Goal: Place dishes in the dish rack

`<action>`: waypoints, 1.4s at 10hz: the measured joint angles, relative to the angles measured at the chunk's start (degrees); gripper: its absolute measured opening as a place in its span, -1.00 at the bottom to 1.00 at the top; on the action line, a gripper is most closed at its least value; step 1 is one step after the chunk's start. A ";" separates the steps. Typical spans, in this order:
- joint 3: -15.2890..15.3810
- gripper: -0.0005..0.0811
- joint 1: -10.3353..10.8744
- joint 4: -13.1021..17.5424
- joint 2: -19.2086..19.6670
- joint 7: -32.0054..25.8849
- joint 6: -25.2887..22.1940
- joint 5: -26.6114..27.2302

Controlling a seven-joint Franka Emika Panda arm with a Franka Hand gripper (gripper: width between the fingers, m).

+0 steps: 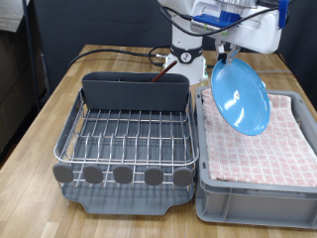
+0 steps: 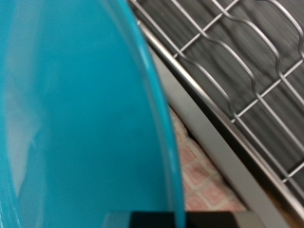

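Note:
My gripper point(image 1: 227, 55) is shut on the top rim of the round light-blue plate point(image 1: 242, 95) and holds it tilted on edge in the air above the crate's left part, close to the dish rack. The plate fills most of the wrist view point(image 2: 76, 114). The dish rack point(image 1: 124, 139), a silver wire grid in a dark grey tray, stands at the exterior view's left with nothing on its grid; its wires show in the wrist view point(image 2: 242, 57). A reddish-brown wooden spoon point(image 1: 158, 72) sticks out of the rack's tall back compartment point(image 1: 134, 91). No white mug is in view.
A grey crate point(image 1: 258, 188) lined with pink checked cloth point(image 1: 287, 139) stands directly to the right of the rack; the cloth shows in the wrist view point(image 2: 201, 173). The robot base point(image 1: 188, 45) and a black cable point(image 1: 119, 50) are behind the rack on the wooden table point(image 1: 40, 129).

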 joint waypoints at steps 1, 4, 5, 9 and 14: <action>-0.53 -0.94 0.54 0.59 -0.30 -7.86 -2.88 1.65; -0.74 -0.94 0.75 1.49 -0.28 -10.93 -5.95 1.39; -0.76 -0.94 -0.09 2.08 -0.35 -10.92 -9.40 -1.71; -1.57 -0.94 -4.46 4.49 -1.72 -16.10 -19.79 -17.82; -4.38 -0.94 -5.89 5.66 -2.31 -28.62 -19.89 -22.50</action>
